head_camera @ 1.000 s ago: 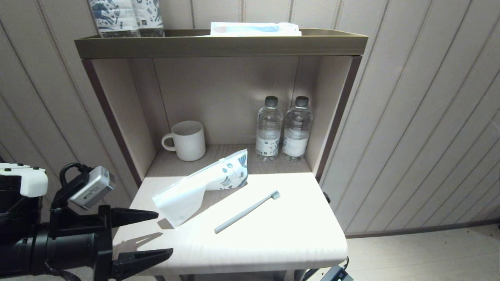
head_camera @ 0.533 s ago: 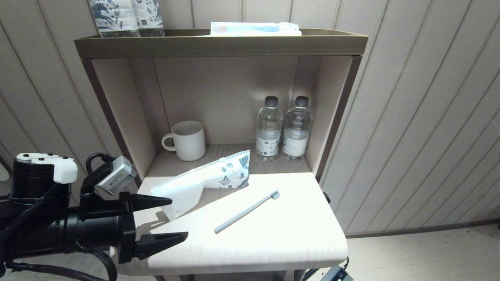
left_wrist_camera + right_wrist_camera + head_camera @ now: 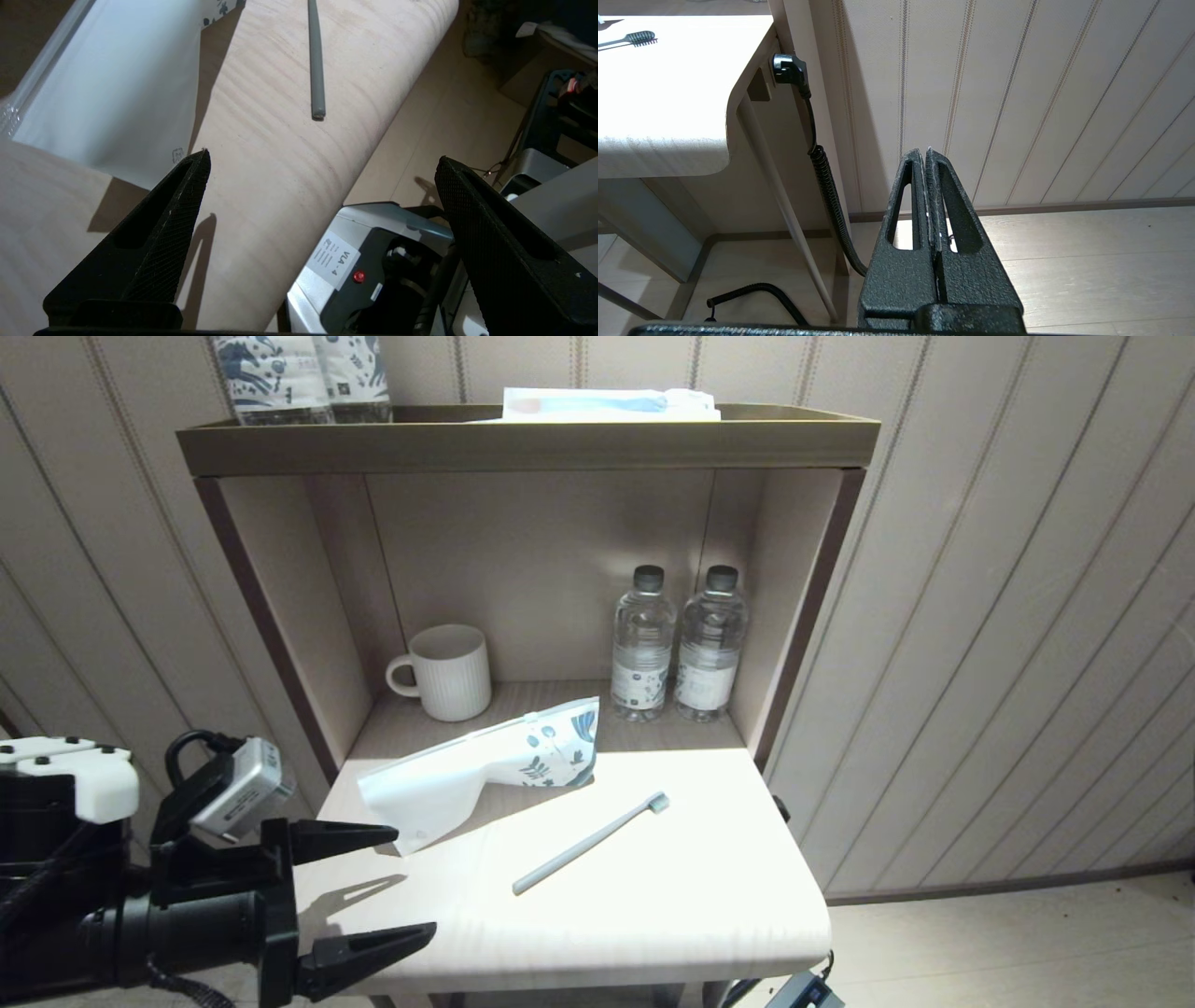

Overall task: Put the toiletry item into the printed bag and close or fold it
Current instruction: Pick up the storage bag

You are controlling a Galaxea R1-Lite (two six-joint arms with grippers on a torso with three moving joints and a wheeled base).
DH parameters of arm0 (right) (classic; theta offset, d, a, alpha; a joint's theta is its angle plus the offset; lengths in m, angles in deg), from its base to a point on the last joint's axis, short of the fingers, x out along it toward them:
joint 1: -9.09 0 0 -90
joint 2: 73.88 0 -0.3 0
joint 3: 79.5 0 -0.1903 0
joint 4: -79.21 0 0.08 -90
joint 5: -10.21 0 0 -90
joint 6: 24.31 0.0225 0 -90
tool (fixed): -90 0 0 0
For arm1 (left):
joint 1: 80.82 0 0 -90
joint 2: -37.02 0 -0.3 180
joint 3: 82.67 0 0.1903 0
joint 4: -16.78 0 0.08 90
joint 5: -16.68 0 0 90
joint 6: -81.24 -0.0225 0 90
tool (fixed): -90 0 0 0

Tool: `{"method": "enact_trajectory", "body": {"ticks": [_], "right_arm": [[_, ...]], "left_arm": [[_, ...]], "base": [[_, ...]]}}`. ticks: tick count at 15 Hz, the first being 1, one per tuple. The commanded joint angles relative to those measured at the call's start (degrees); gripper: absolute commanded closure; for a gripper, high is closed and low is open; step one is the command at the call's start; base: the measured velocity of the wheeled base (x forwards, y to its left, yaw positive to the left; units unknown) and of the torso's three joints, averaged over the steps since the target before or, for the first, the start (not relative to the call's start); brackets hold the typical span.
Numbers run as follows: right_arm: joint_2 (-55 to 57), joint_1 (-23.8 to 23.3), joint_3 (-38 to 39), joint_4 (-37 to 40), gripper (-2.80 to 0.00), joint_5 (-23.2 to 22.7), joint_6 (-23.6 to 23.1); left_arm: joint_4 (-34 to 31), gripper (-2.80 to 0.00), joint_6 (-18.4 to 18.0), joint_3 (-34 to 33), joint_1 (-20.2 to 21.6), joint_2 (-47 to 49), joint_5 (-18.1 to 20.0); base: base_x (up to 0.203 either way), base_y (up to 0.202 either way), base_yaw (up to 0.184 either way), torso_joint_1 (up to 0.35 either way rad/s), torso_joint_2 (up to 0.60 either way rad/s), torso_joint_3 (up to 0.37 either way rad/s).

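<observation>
The printed bag [image 3: 476, 773] lies slanted on the white table [image 3: 653, 915], its leaf-print end toward the bottles and its plain white end [image 3: 107, 84] toward my left arm. To its right lies the pale grey toothbrush [image 3: 588, 845], bristle head [image 3: 640, 37] pointing to the back right and handle [image 3: 316, 60] toward the front. My left gripper [image 3: 415, 882] hovers open at the table's front left corner. Its upper fingertip [image 3: 198, 163] is just short of the bag's near corner, with nothing between the fingers. My right gripper [image 3: 926, 154] is shut and empty, low beside the table's right side.
A white mug [image 3: 451, 672] and two water bottles [image 3: 642, 644] [image 3: 709, 644] stand at the back of the shelf niche. On the top tray are blue-patterned packages [image 3: 280, 378] and a flat white and light-blue packet [image 3: 607, 403]. A coiled black cable [image 3: 822, 163] hangs under the table's right edge.
My left gripper pushed in toward the bag, then drew back to the left and lower, staying open. The bag's near white end shifted and now lies flatter. The toothbrush has not moved.
</observation>
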Motion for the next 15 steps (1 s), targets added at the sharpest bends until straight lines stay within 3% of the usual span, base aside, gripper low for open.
{"method": "enact_trajectory", "body": {"ticks": [1, 3, 6, 10, 15], "right_arm": [[0.1, 0.0, 0.0, 0.0, 0.00, 0.0, 0.0], [0.1, 0.0, 0.0, -0.2, 0.00, -0.4, -0.4], [0.1, 0.3, -1.4, 0.5, 0.00, -0.6, -0.9], [3.3, 0.1, -20.3, 9.9, 0.00, -4.0, -0.1], [35.4, 1.0, -38.4, 8.9, 0.00, -4.8, -0.2]], "left_arm": [[-2.0, -2.80, -0.1, -2.8, 0.4, -7.6, -0.2], [-3.7, -2.80, -0.3, -3.5, 3.9, -7.8, -0.2], [-3.8, -2.80, -0.2, -4.0, 4.8, -8.0, -0.2], [-3.6, -2.80, -0.1, -4.1, 4.8, -8.6, -0.3], [-3.9, -2.80, -0.2, -3.3, 4.8, -8.8, -0.4]], "base": [[0.000, 0.000, 0.000, 0.000, 0.00, 0.000], [0.000, 0.000, 0.000, 0.000, 0.00, 0.000], [0.000, 0.000, 0.000, 0.000, 0.00, 0.000], [0.000, 0.000, 0.000, 0.000, 0.00, 0.000], [0.000, 0.000, 0.000, 0.000, 0.00, 0.000]]}}
